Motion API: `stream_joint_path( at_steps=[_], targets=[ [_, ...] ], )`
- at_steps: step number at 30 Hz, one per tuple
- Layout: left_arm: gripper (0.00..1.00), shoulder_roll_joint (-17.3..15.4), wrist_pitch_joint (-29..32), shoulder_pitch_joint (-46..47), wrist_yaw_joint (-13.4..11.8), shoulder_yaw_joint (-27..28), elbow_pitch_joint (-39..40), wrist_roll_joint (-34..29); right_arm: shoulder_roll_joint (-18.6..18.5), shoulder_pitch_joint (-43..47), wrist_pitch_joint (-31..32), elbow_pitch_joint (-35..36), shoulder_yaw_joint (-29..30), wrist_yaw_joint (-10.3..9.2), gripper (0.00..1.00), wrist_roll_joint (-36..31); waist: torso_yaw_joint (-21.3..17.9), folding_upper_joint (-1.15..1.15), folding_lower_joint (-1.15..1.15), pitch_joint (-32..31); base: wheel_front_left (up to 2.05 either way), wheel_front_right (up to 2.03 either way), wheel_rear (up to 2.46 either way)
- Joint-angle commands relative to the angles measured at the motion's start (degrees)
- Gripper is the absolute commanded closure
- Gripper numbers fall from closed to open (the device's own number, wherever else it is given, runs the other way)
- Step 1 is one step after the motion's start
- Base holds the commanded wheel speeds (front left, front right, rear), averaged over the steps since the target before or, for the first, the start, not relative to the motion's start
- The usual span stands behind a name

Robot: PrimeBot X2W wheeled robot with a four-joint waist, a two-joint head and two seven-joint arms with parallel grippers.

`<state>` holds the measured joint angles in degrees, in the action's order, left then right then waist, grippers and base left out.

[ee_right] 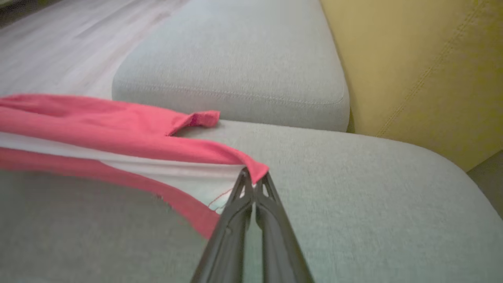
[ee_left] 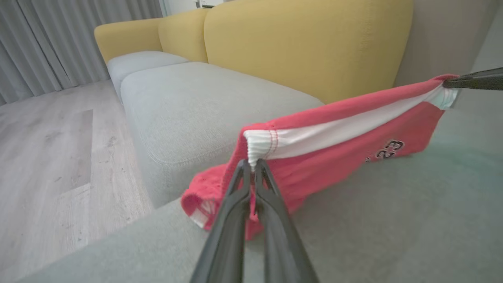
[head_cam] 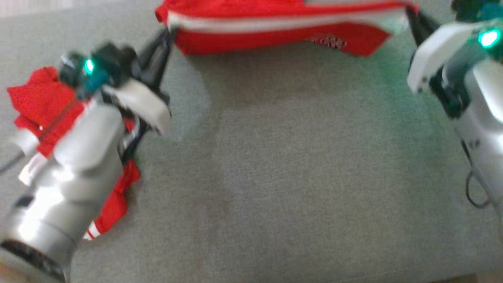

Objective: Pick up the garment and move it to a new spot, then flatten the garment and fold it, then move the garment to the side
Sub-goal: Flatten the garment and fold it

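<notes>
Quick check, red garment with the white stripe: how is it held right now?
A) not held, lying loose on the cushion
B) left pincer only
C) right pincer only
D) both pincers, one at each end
D: the left pincer is shut on the white band at one end of the garment and the right pincer is shut on the other end, with the cloth stretched between them over the grey cushion.

Garment [head_cam: 259, 44]: red, white band, dark printed numerals. Sofa cushion [head_cam: 294, 177]: grey-green weave. Backrest [ee_left: 306, 43]: mustard yellow. Floor [ee_left: 47, 149]: pale wood grain. Curtains [ee_left: 47, 39]: grey, pleated.
</notes>
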<state>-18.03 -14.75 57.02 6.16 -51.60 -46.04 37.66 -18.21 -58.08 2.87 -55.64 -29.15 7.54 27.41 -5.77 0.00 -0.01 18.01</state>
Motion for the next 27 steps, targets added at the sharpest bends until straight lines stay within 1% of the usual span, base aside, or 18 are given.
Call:
stream_joint_path(
  at_steps=[1, 5, 8, 11, 14, 15, 18, 22, 25, 27],
  targets=[
    [1.0, -2.66, -0.24, -0.16, 0.31, 1.75, 1.8, -0.47, -2.35, 1.88, 1.65, 2.81, -2.39, -0.05, 1.0, 2.06, 0.37, 0.0, 0.01, -2.4, 0.0, 0.0, 0.0],
    [1.0, -3.0, -0.24, -6.12, 0.4, 0.58, 3.92, -1.54, -7.45, 7.12, 6.3, 7.28, -8.52, -0.05, 1.0, 7.54, 0.43, 0.0, 0.01, -5.71, 0.0, 0.0, 0.0],
    [1.0, -2.85, -0.24, -10.03, -0.11, -0.29, 5.11, -1.91, -10.99, 10.74, 9.52, 10.48, -12.38, -0.05, 1.0, 11.26, 0.23, 0.0, 0.01, -8.36, 0.0, 0.0, 0.0],
    [1.0, -2.48, -0.22, -13.71, -0.56, -1.24, 6.58, -1.73, -14.09, 14.03, 12.84, 13.47, -15.45, -0.05, 1.0, 14.72, -0.1, 0.0, 0.01, -10.95, 0.0, 0.0, 0.0],
    [1.0, -2.48, -0.07, -17.13, -1.56, -2.25, 8.5, -1.69, -16.9, 17.04, 15.78, 16.72, -17.97, -0.05, 1.0, 17.57, -0.47, 0.0, 0.01, -13.62, 0.0, 0.0, 0.0],
    [1.0, -2.48, -0.07, -17.13, -1.56, -2.25, 8.5, -1.69, -16.9, 17.04, 15.78, 16.72, -17.97, -0.05, 1.0, 17.57, -0.47, 0.0, 0.01, -13.62, 0.0, 0.0, 0.0],
    [1.0, -2.64, 0.03, -21.4, -2.77, -2.73, 11.02, -0.8, -19.67, 19.85, 17.81, 20.54, -19.99, -0.05, 1.0, 19.85, -0.92, 0.0, 0.01, -15.89, 0.0, 0.0, 0.0],
    [1.0, -3.83, 0.18, -26.79, -5.35, -3.31, 15.87, -0.27, -22.89, 23.28, 20.02, 25.09, -21.05, -0.05, 1.0, 22.43, -1.44, 0.0, 0.01, -17.86, 0.0, 0.0, 0.0],
    [1.0, -4.99, 1.03, -30.29, -7.53, -3.33, 20.75, 0.56, -24.92, 25.68, 20.72, 28.4, -20.12, -0.05, 1.0, 24.16, -1.49, 0.0, 0.01, -18.4, 0.0, 0.0, 0.0],
    [1.0, -5.84, 1.87, -32.04, -9.0, -3.53, 24.13, 0.69, -25.76, 27.13, 20.29, 30.14, -18.47, -0.05, 1.0, 25.19, -1.4, 0.0, 0.01, -18.5, 0.0, 0.0, 0.0]
  ],
)
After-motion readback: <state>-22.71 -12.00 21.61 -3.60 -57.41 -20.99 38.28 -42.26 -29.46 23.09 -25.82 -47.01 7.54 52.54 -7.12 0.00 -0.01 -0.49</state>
